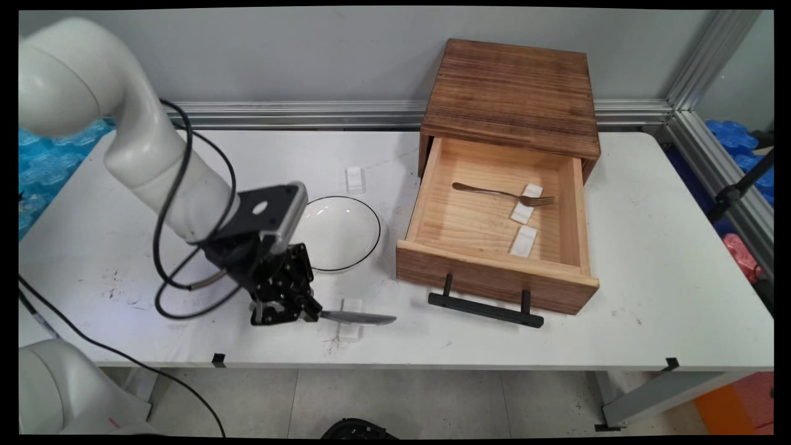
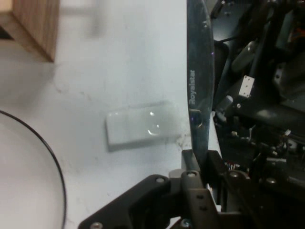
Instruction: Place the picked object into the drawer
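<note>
Now knife (image 1: 358,317) in end effector (image 1: 309,312).

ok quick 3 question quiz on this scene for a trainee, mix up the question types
1. True or false: the gripper is shut on the knife.
2. Where does the fork lie? A) in the white bowl B) in the open wooden drawer C) on the bare table
3. Fill in: the knife's blade points toward the drawer's black ____.

Key
1. True: the hand view shows the knife clamped at the fingers.
2. B
3. handle
</note>
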Robot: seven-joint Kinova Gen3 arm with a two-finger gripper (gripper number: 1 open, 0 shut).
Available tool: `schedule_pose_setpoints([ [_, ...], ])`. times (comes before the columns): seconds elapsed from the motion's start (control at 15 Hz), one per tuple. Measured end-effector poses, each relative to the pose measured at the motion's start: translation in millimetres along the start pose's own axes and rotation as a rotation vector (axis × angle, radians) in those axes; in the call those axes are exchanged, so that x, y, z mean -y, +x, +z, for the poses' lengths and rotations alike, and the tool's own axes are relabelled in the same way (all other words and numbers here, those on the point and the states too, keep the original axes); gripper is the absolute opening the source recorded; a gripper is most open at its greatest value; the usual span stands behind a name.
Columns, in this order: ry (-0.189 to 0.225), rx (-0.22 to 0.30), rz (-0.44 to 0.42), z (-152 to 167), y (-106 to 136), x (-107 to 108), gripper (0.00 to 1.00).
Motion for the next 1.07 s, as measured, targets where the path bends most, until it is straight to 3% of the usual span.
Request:
schedule_pose_setpoints([
  [0.53,-0.029,-0.032,0.023,-51.2,22.3,17.7,0.00],
  [1.07,-0.036,-0.091,0.052,-83.8,68.9,48.7,0.00],
])
